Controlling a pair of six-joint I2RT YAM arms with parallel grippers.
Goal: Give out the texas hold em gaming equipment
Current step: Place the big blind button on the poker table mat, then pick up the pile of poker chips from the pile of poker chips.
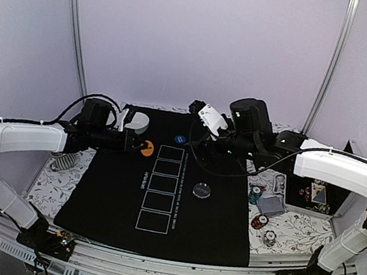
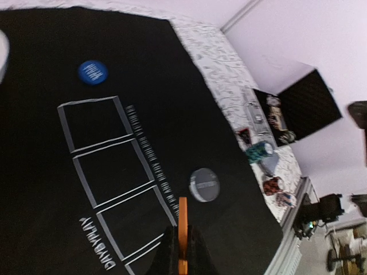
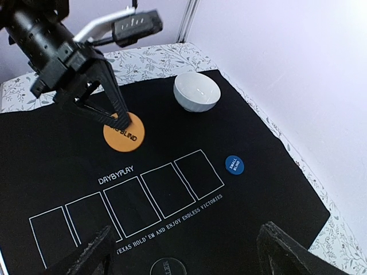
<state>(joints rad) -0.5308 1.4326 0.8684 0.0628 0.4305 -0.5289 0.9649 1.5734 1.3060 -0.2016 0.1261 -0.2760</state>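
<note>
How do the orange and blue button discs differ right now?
The orange disc looks larger than the blue disc. The left hand pinches the orange disc at its rim, while the blue disc lies free on the black mat. Both are round, flat and printed with lettering.

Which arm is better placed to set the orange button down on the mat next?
Left. The left gripper is shut on the orange button, over the black mat near the white bowl. The right gripper hangs open and empty, apart from it.
</note>
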